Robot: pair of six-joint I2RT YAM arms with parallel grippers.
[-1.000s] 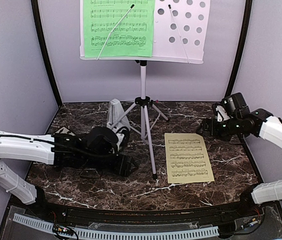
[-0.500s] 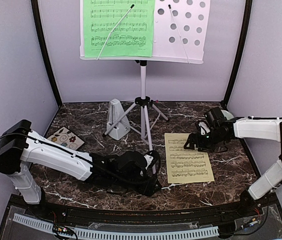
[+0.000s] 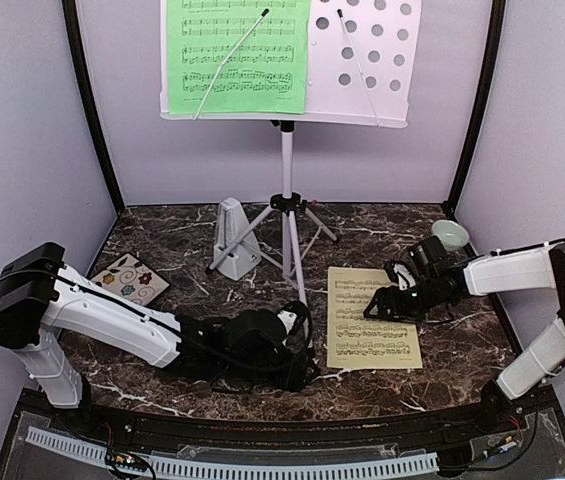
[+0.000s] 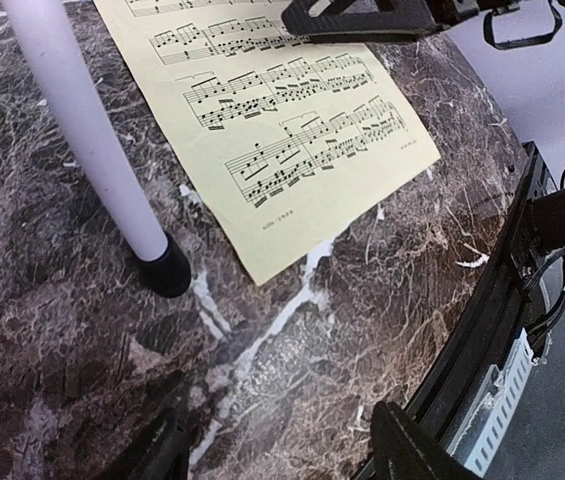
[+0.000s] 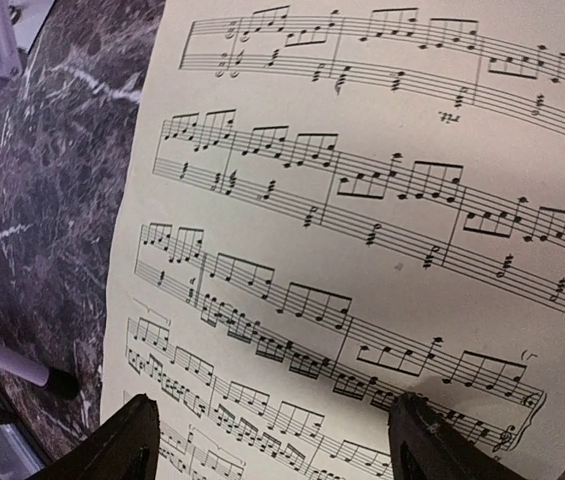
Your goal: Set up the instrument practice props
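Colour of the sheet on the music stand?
The sheet is green with black notation; best seen in the top external view.

White tripod stand upright, far centre; green sheet on its left half. Pale-yellow sheet flat, near right. Grey pyramid metronome upright just left of stand.

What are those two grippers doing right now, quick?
Left gripper: open, holding nothing.
Right gripper: open, above the pale-yellow music sheet, not gripping it.
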